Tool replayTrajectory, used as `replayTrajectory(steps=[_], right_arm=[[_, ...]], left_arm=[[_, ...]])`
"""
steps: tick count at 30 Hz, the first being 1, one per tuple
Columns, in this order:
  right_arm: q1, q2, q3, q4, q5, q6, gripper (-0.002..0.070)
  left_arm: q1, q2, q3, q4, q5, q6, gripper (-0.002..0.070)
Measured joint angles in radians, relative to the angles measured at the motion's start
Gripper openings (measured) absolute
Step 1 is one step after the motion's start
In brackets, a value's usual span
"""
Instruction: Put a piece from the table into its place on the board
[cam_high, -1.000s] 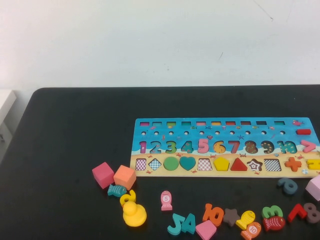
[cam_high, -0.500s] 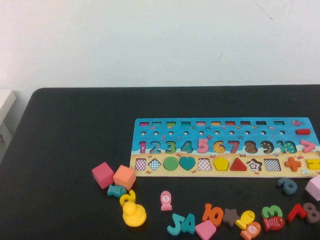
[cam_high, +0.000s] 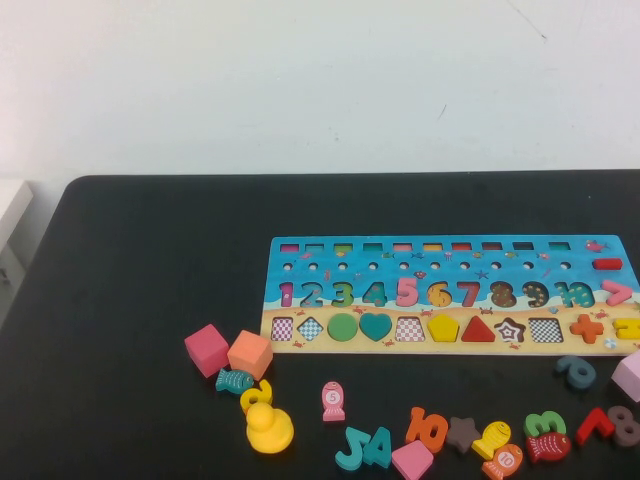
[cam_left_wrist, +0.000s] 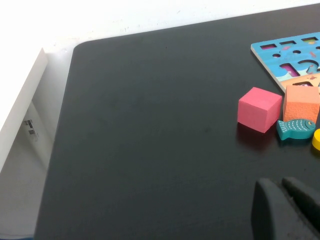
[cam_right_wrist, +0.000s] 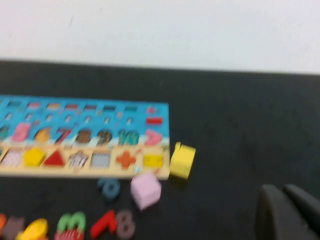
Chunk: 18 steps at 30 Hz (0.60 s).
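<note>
One yellow pentagon (cam_high: 443, 328) sits flush in its slot on the board (cam_high: 450, 292), in the shape row between a checkered cut-out and the red triangle (cam_high: 478, 330). Board lies on the black tabletop (cam_high: 150, 270). Loose stuff near the board's front edge: pink cube (cam_high: 207, 349), orange cube (cam_high: 249, 354), teal fish (cam_high: 234, 381), yellow duck (cam_high: 268, 428), pink pentagon (cam_high: 412, 460), numbers. Neither arm shows in the high view. Left tool (cam_left_wrist: 285, 210) hangs over bare tabletop near the pink cube, fingers pressed together, holding nothing. Right tool (cam_right_wrist: 287, 212) is off the board's right end, pressed together, empty.
</note>
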Motion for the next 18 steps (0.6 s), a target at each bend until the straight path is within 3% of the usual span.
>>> replayTrajectory(steps=[12,18], right_arm=[[-0.155,-0.280,0.627,-0.005,-0.781,0.000,0.0019],[-0.167,-0.315,0.845,-0.005,-0.905,0.000,0.0019]], left_arm=[[0.000,0.000,0.000,0.000,0.000,0.000,-0.0001],[0.000,0.000,0.000,0.000,0.000,-0.002,-0.0001]])
